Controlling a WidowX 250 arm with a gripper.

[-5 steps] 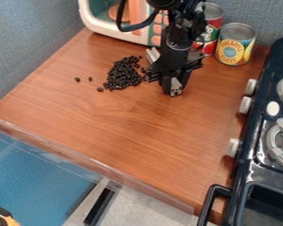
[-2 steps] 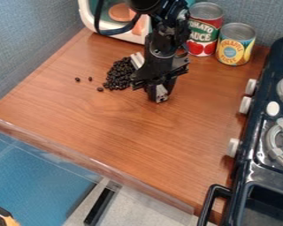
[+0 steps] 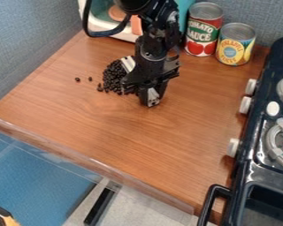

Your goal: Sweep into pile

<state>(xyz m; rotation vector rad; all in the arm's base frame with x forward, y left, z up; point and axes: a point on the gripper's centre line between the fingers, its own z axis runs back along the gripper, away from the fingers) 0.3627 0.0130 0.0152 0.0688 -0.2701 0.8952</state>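
Basically, dark beans sit in a pile on the wood counter, left of center and toward the far side. Pile is dense in the middle, ragged at the near edge. Two stray beans lie apart to the left, roughly side by side; a few more sit right at the pile's near-left edge.

Black gripper hangs down just right of the pile, its tip low over the counter on the near side of the beans. Its left side overlaps the pile's right edge from this angle; can't confirm contact. Cannot tell whether the gripper is released or clenched. Pale piece shows at the gripper's far-left side, right against the beans in view; can't tell if it's part of the gripper or something held. Arm comes in from the top edge, black cable looping off to its left.

Rest: white toy oven with orange parts at the far left, partly behind the arm. Red-and-green can upright at the far side, right of the arm; yellow-and-blue can upright just right of it, slightly nearer. Dark toy stove along the right, pale knobs facing the counter, black handle at the near end. Blue-gray wall behind and to the left. Clear strip runs along the counter's near edge.
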